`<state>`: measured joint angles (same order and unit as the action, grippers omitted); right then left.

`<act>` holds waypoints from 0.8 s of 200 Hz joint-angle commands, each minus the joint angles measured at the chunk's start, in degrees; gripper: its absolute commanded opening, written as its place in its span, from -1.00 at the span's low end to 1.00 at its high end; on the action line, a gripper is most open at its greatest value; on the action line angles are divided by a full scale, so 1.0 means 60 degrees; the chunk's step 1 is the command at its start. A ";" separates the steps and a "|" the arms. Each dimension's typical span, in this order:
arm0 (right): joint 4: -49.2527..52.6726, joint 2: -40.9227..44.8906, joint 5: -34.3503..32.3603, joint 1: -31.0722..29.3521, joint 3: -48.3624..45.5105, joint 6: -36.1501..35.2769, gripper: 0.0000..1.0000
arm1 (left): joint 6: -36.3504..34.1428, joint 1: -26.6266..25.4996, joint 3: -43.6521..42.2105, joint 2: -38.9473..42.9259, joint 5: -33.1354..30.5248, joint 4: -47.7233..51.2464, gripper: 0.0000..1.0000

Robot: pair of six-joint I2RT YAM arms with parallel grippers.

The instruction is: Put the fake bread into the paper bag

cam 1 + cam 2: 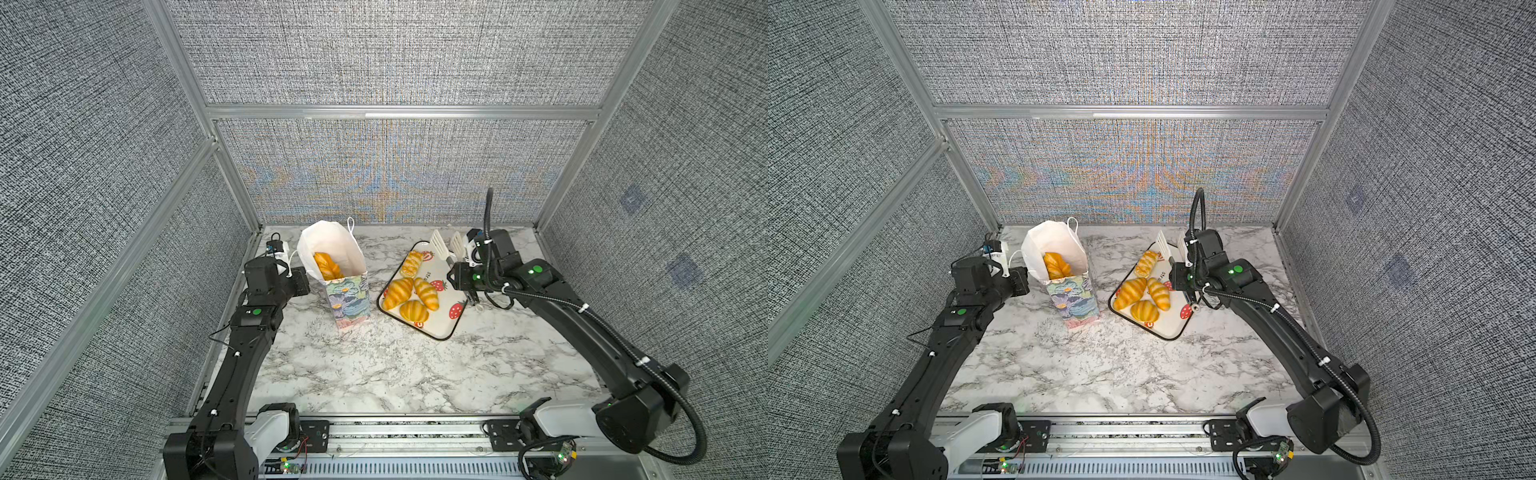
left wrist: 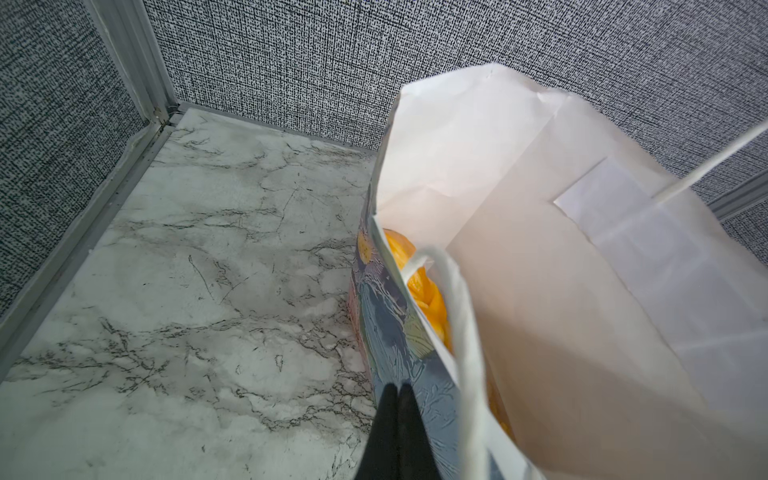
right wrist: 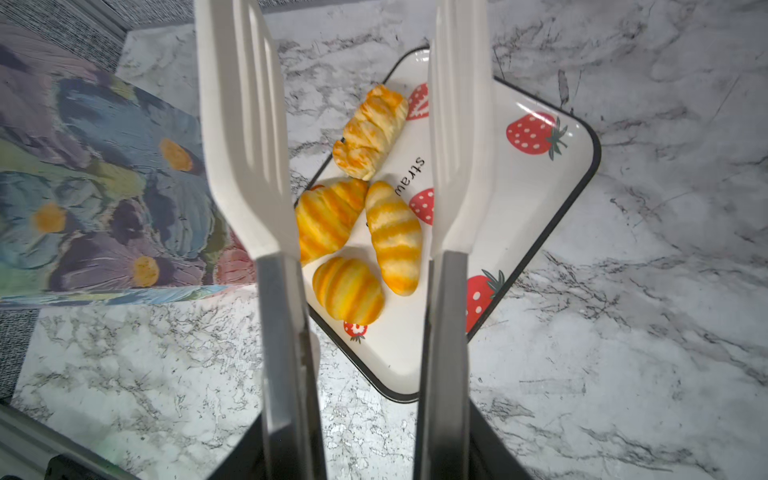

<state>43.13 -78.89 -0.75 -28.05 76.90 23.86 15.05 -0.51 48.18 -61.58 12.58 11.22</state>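
Observation:
The paper bag (image 1: 347,299) (image 1: 1075,299) stands upright and open at the back left, white inside with a floral print outside. One piece of fake bread (image 1: 327,266) (image 1: 1056,265) (image 2: 428,291) lies inside it. Several more pastries (image 1: 413,310) (image 1: 1144,311) (image 3: 348,291) rest on the strawberry tray (image 1: 440,324) (image 3: 540,174). My left gripper (image 1: 304,273) (image 2: 399,388) is shut and empty against the bag's printed outer side (image 2: 395,332). My right gripper (image 1: 452,262) (image 3: 365,457) is shut on the handles of white slotted tongs (image 1: 440,245) (image 3: 245,145). The tong blades stand apart above the tray with nothing between them.
The bag's white cord handles (image 2: 461,316) hang near my left fingers. The enclosure's walls and aluminium posts (image 1: 232,174) close in the back and sides. A metal rail (image 1: 395,432) runs along the marble table's front edge.

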 commanded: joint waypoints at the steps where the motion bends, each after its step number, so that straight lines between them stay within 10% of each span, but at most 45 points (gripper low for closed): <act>1: -0.0085 -0.0229 0.0155 0.0029 -0.0165 0.0254 -0.01 | -0.0016 0.0019 0.0011 -0.0017 0.0058 -0.0152 -1.00; 160: -0.0477 -0.1329 0.0953 0.0029 -0.1432 0.0481 0.00 | -0.0006 0.0013 -0.0009 0.0018 0.0084 -0.0157 -1.00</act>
<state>41.65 -86.74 4.01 -27.81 68.66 26.13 15.05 -0.51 48.18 -61.56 12.58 11.22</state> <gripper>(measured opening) 0.499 0.048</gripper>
